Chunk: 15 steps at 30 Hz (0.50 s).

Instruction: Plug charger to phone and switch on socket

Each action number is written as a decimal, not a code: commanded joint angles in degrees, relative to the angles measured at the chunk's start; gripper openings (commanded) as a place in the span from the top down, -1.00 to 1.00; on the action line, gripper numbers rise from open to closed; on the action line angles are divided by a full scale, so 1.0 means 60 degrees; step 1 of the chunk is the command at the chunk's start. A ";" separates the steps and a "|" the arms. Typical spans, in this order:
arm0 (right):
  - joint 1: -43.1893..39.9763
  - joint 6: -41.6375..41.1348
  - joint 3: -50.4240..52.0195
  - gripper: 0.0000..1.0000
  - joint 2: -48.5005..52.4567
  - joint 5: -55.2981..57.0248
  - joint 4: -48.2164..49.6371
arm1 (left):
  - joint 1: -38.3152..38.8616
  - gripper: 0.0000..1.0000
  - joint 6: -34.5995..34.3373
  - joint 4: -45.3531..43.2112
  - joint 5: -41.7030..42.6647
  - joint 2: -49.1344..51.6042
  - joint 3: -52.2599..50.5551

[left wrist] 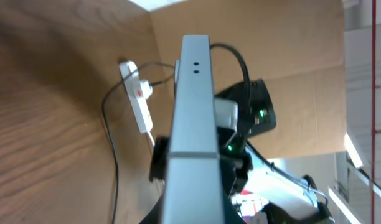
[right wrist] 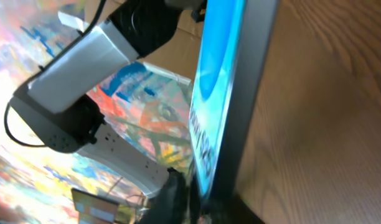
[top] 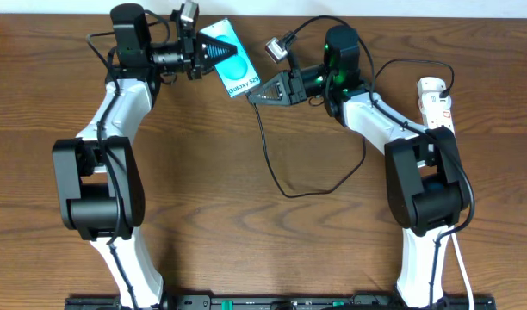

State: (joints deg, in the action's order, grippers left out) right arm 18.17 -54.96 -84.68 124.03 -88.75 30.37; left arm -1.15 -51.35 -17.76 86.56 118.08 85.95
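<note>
1. I see the phone [top: 233, 65] at top centre: teal screen, white "Galaxy S25" band, with the left gripper [top: 210, 53] pinching its upper-left end.
2. Its long axis runs diagonally, the lower end pointing at the right gripper [top: 257, 95] just beside it. I can't tell how those jaws stand.
3. The charger [top: 276, 176] loops over the table [top: 246, 250]. The socket [top: 437, 102] is at far right.

phone [left wrist: 192, 118] edge-on, grey rim with two small holes, fills centre | white power strip [left wrist: 137, 99] with red switch lies on bench [left wrist: 47, 143], left of phone | thin black cable [left wrist: 110, 140] trails from strip across bench | black arm [left wrist: 259, 115] with green light behind phone
</note>
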 commanded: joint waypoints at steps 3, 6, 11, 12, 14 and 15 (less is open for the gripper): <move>-0.0244 0.0055 -0.0171 0.42 -0.0044 -0.0058 0.0015 | 0.0171 0.85 0.0226 -0.0025 0.0594 -0.0186 0.0066; -0.0244 0.0055 -0.0171 0.32 -0.0040 -0.0062 0.0015 | 0.0168 0.85 0.0226 -0.0025 0.0594 -0.0186 0.0066; -0.0244 0.0055 -0.0171 0.09 -0.0040 -0.0062 0.0015 | 0.0160 0.86 0.0226 -0.0025 0.0594 -0.0186 0.0066; -0.0244 0.0055 -0.0171 -0.04 -0.0044 -0.0062 0.0015 | 0.0160 0.86 0.0226 -0.0025 0.0594 -0.0186 0.0066; -0.0244 0.0058 -0.0171 -0.30 -0.0044 -0.0062 0.0018 | 0.0160 0.86 0.0233 -0.0029 0.0594 -0.0186 0.0066; -0.0244 0.0058 -0.0171 -0.48 -0.0044 -0.0062 0.0018 | 0.0160 0.85 0.0244 -0.0029 0.0594 -0.0186 0.0066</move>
State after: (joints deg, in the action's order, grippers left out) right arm 16.95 -55.09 -84.68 124.03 -88.75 30.26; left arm 0.05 -50.94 -17.78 88.25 118.10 85.95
